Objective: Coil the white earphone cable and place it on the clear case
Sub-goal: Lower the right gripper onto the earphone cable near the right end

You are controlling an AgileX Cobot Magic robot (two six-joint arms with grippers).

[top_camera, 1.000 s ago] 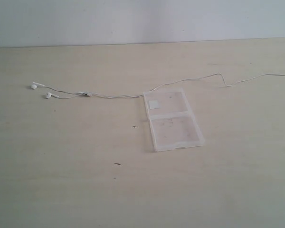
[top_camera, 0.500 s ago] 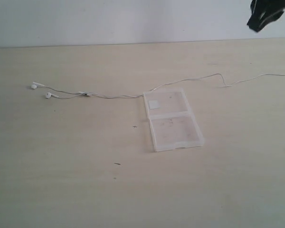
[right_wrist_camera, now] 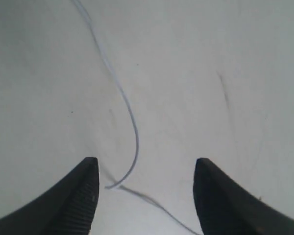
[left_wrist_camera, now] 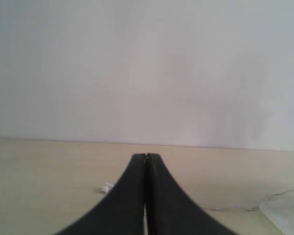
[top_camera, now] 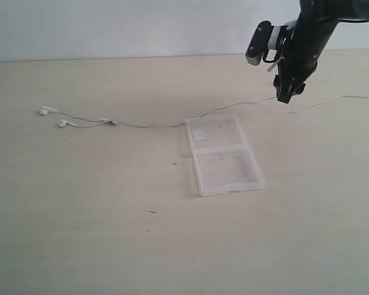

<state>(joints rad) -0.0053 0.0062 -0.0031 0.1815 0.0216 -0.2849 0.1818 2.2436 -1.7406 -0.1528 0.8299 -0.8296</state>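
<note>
On table (top_camera: 80, 246), clear case (top_camera: 229, 171), patch (top_camera: 201, 135) inside

This looks like a robotics lab or test room. A wide desk (top_camera: 80, 246) with a pale wood-pattern top stands against a plain white wall (top_camera: 111, 24), and a black robot arm (top_camera: 304, 43) with a small box (top_camera: 257, 46) fixed near its end reaches over it from above.

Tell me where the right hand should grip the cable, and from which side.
Grip the cable at the bend right of the case, coming straight down with the right hand: it is thin and lies flat, and the open jaws straddle that bend.
</note>
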